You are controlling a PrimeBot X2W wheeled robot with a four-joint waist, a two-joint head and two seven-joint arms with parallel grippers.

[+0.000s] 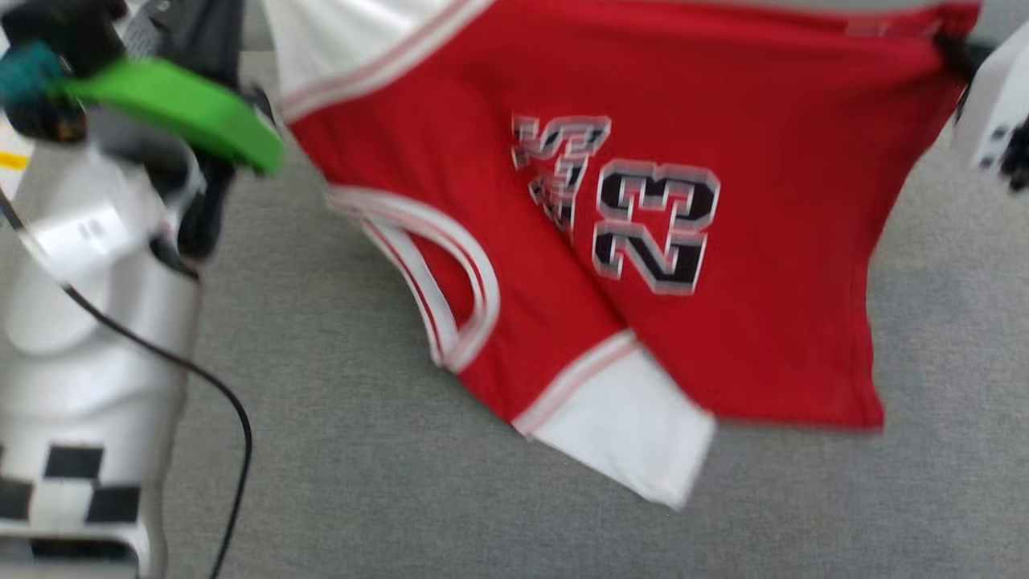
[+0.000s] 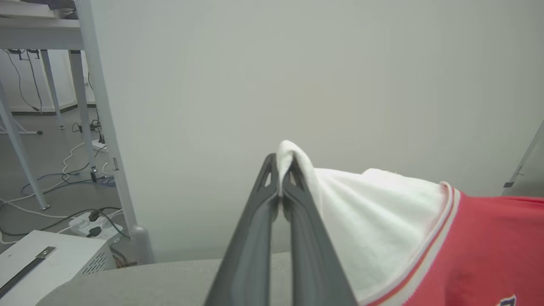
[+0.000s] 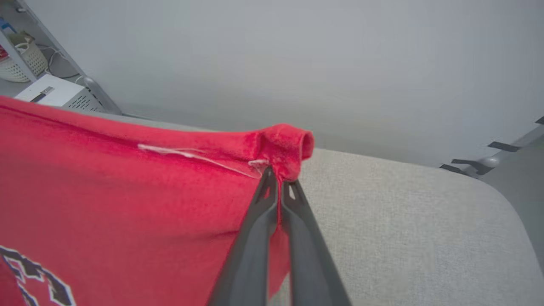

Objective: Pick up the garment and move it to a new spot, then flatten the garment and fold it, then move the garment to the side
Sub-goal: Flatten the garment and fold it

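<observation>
Hanging garment, corners pinched by left gripper, right gripper

number 23, black with white outline, on red garment

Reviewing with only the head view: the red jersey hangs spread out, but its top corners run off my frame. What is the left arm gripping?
Observer: The left gripper has its jaws shut on the tip of the jersey's white sleeve.
Operator: And the right arm?
Observer: The right gripper is shut on a bunched red corner.
Operator: What lies beyond the grey surface?
Observer: On the left arm's side, a white box and cables on the floor.
</observation>
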